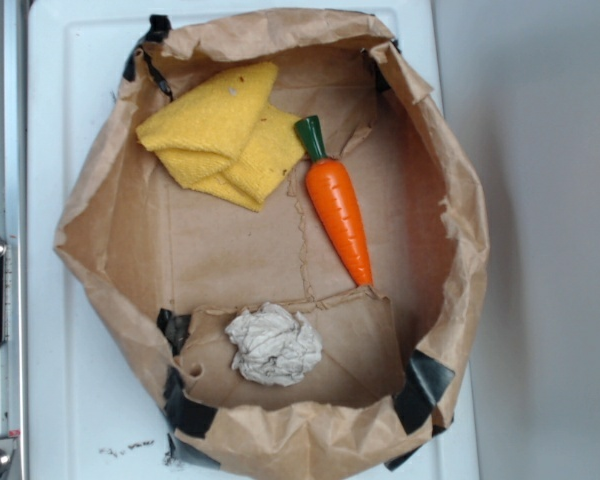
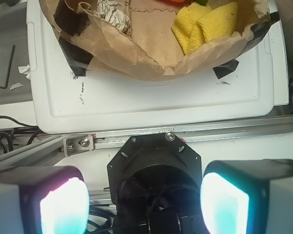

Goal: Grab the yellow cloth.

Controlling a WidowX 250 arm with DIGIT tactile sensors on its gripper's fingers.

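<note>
Overhead, the yellow cloth (image 1: 224, 136) lay folded at about 11 o'clock inside the brown paper bag (image 1: 450, 180), resting on the bag floor near the upper-left wall. Its right edge sat just beside the green top of the toy carrot (image 1: 338, 201); whether they touched couldn't be told. Carrot lay tilted, green end at 12 o'clock, orange tip pointing toward 5 o'clock. A crumpled paper ball (image 1: 274, 344) sat at 6 o'clock on a folded paper flap, well apart from the cloth. Black tape (image 1: 424, 386) patched the bag's rim at several spots. Bag sat on a white plastic lid (image 1: 60, 400).

Wrist view: gripper (image 2: 145, 202) was wide open, 2 fingers (image 2: 63, 204) spread far apart at the bottom corners, nothing between them. It sat outside the bag, over a metal rail (image 2: 224, 130) and the black mount (image 2: 154, 165). Cloth (image 2: 205, 24) showed at 1 o'clock in that view, inside the bag rim, well apart from the gripper. Paper ball (image 2: 112, 14) showed at 11 o'clock.
</note>
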